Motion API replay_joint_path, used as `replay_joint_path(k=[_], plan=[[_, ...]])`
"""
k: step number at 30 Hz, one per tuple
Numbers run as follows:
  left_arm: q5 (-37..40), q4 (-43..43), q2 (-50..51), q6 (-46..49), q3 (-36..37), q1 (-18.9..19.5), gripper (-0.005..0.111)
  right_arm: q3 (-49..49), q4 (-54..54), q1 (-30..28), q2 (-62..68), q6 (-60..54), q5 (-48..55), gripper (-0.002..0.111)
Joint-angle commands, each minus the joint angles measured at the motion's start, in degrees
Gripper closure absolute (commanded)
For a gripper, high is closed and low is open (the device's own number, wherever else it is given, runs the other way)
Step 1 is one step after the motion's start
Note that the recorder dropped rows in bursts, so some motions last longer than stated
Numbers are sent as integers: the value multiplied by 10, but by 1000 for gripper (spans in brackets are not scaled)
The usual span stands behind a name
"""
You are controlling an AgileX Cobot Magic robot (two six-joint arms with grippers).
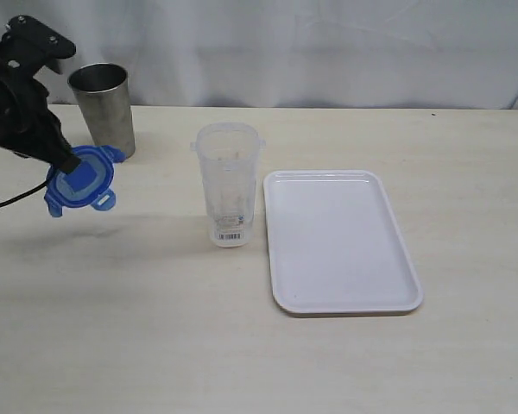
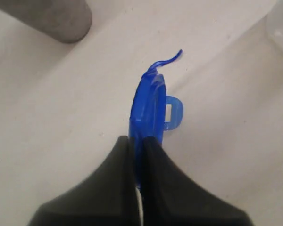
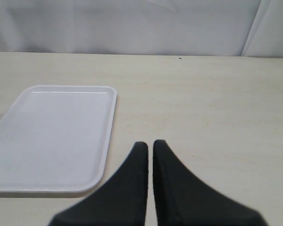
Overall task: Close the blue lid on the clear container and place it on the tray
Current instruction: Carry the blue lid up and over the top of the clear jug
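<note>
The left gripper (image 1: 69, 162) is pinching the blue lid (image 1: 79, 179) by its edge, jaws squeezed almost together on it, and is holding it tilted above the pale table (image 1: 155, 336). A grey steel cup (image 1: 102, 103) is standing just beyond the gripper. The clear container (image 1: 227, 183) is standing upright and uncovered, well apart from this gripper, toward the other arm's side. The white tray (image 1: 341, 246) is lying just past it. The right gripper (image 3: 148, 143) is hanging fully closed and empty, the tray near it.
</note>
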Motion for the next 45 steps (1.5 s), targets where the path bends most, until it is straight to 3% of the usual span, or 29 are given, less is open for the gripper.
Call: replay_joint_path(k=[1, 10, 16, 25, 31, 37, 41, 45], plan=[[-36, -4, -28, 33, -1, -33, 107, 2, -1, 1, -3, -4, -6, 104], [-271, 37, -53, 34, 7, -122, 107, 2, -1, 1, -3, -4, -6, 104], [-432, 40, -47, 35, 7, -140, 107, 2, -1, 1, -3, -4, -6, 104], [-517, 40, 19, 241, 7, -169, 107, 2, -1, 1, -3, -4, -6, 104], [-462, 40, 19, 307, 9, -181, 107, 2, 1, 1, -3, -4, -5, 104], [-547, 35, 13, 343, 53, -215, 107, 2, 1, 1, -3, -4, -5, 104], [-607, -47, 13, 442, 78, -229, 107, 2, 1, 1, -3, -4, -5, 104], [-724, -182, 13, 576, 105, -247, 107, 2, 1, 1, -3, -4, -5, 104]])
